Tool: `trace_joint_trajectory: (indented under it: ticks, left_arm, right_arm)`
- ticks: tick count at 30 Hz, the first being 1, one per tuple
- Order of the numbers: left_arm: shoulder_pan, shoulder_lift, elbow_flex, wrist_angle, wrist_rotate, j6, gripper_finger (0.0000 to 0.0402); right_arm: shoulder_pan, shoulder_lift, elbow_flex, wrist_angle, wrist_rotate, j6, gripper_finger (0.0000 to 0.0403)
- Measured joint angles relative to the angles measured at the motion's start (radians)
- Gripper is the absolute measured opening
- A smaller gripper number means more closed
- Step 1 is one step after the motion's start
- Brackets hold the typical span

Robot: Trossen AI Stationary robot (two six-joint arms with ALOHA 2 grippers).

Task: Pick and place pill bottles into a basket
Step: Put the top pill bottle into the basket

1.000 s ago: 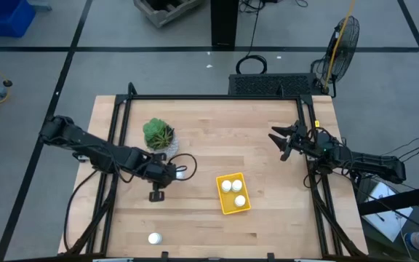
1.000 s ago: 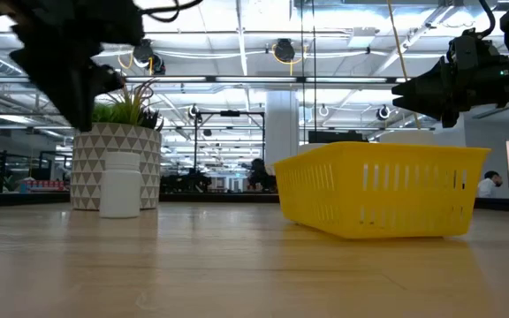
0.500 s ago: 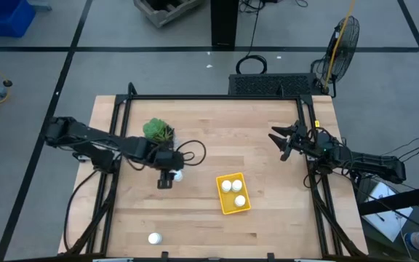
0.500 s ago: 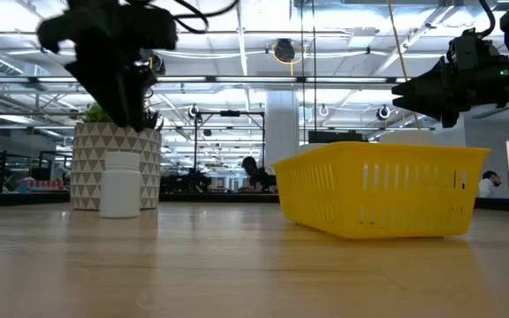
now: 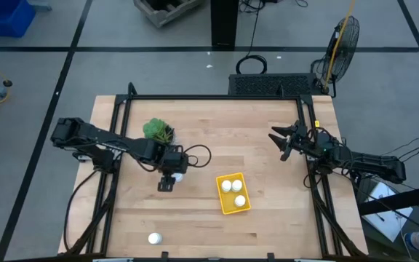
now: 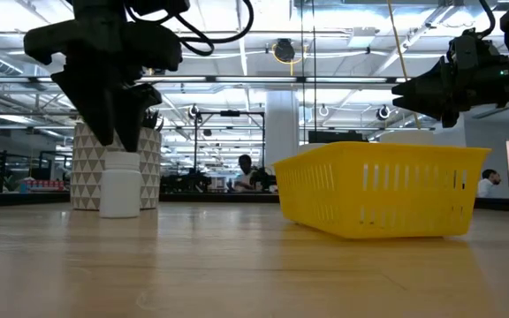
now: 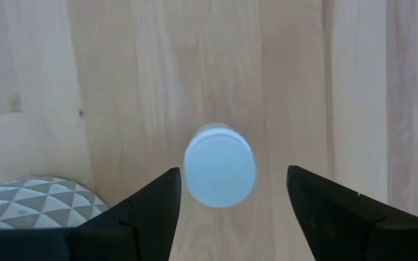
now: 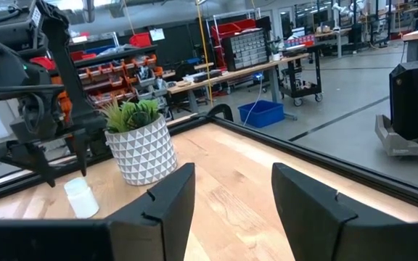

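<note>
While my left gripper (image 5: 167, 180) hangs above the table (image 5: 268, 124) with its fingers (image 7: 140, 217) spread wide, a standing pill bottle (image 7: 219, 166) sits directly beneath the gap between them, its round white cap facing up at my wrist camera. The fingers flank it without touching it. From table height the same bottle (image 6: 120, 184) stands upright just in front of the potted plant (image 6: 82, 172), and my left gripper (image 6: 113, 132) is poised right over its cap. The plant (image 5: 158, 132) stands on the left half of the table, just on the far side of this bottle. The yellow basket (image 5: 233, 193) lies to the right of the bottle, near the table's middle, and holds three pill bottles (image 5: 232, 191). A further pill bottle (image 5: 153, 238) lies by itself close to the near edge of the table, well apart from everything else. My right gripper (image 5: 285, 141) waits over the table's right side with its fingers (image 8: 158, 203) parted, holding nothing.
</note>
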Motion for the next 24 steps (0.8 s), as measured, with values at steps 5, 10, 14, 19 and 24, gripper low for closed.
trace_joint_trajectory:
  ticks: [5,10,14,19,24]
  left_arm:
    - [0.0,0.003,0.0,0.002,0.0,-0.003,0.0262]
    - [0.0,0.028,0.0,0.006,-0.005,0.001,0.026]
    - [0.0,0.057,0.0,0.005,-0.005,0.009,0.0263]
    - [0.0,0.082,0.0,0.01,-0.004,0.012,0.0261]
    - [0.001,0.082,0.0,0.023,-0.005,0.027,0.0259]
  right_arm:
    - [0.0,0.0,0.0,0.0,0.0,0.0,0.0176]
    - [0.0,0.0,0.0,0.0,0.0,0.0,0.0177]
    - [0.0,0.0,0.0,0.0,0.0,0.0,0.0176]
    - [0.0,0.0,0.0,0.0,0.0,0.0,0.0174]
    - [0.0,0.0,0.0,0.001,0.0,0.0,0.0177]
